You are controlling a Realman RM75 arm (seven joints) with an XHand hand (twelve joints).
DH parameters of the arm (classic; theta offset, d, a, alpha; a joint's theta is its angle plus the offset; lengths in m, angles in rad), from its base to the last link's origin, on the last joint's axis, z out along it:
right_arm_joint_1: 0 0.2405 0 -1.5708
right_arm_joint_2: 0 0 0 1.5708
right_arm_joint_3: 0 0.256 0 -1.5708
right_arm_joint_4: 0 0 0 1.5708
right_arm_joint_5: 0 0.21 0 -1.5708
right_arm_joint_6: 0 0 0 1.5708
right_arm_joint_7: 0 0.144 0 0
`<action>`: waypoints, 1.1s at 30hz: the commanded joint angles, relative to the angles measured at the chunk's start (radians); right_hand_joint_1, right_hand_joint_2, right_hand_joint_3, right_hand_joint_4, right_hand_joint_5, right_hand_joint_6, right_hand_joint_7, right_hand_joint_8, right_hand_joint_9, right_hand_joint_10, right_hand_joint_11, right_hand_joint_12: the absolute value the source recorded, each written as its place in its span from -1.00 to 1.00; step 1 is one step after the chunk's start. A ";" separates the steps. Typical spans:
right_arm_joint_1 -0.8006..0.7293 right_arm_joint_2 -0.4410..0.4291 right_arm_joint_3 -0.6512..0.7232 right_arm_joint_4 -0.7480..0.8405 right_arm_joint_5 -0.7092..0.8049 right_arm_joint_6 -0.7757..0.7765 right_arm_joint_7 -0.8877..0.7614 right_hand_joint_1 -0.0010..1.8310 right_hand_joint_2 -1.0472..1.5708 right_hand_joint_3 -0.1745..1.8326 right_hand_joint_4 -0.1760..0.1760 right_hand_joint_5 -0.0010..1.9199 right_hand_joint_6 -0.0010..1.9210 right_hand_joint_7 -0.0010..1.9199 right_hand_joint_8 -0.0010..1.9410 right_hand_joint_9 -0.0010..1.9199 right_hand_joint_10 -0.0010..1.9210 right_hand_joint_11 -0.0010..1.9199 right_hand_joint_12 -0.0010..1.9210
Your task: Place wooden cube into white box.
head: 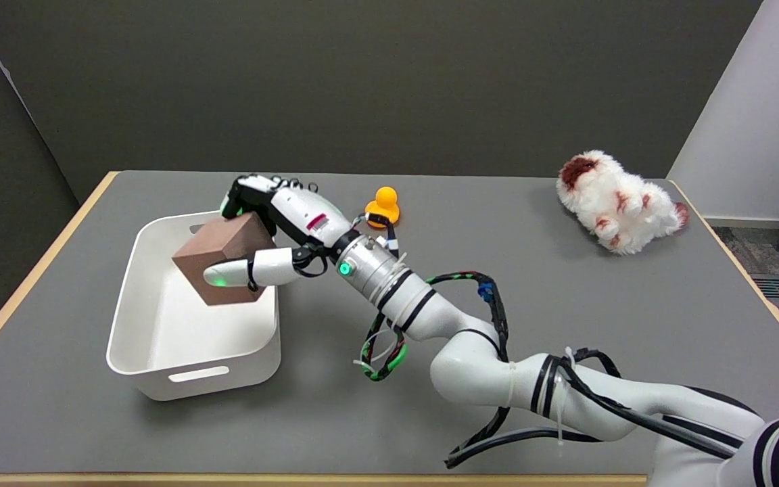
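Observation:
My right hand (274, 226) grips the brown wooden cube (217, 253) between its thumb below and its fingers on the far top edge. The cube is tilted and hangs over the right part of the white box (159, 368), above its open inside. The box sits on the left half of the grey table, with a handle slot in its near wall. The cube does not touch the box floor.
A small orange rubber duck (383, 205) stands just behind my forearm. A white and brown plush toy (618, 201) lies at the far right. The table's wooden edge (31, 277) runs along the left, close to the box.

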 commanded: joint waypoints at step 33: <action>0.026 -0.014 0.111 0.043 -0.041 -0.026 0.072 -0.43 0.30 0.04 -0.29 -1.00 -0.78 -0.84 -0.54 -0.80 -0.14 -0.95 0.37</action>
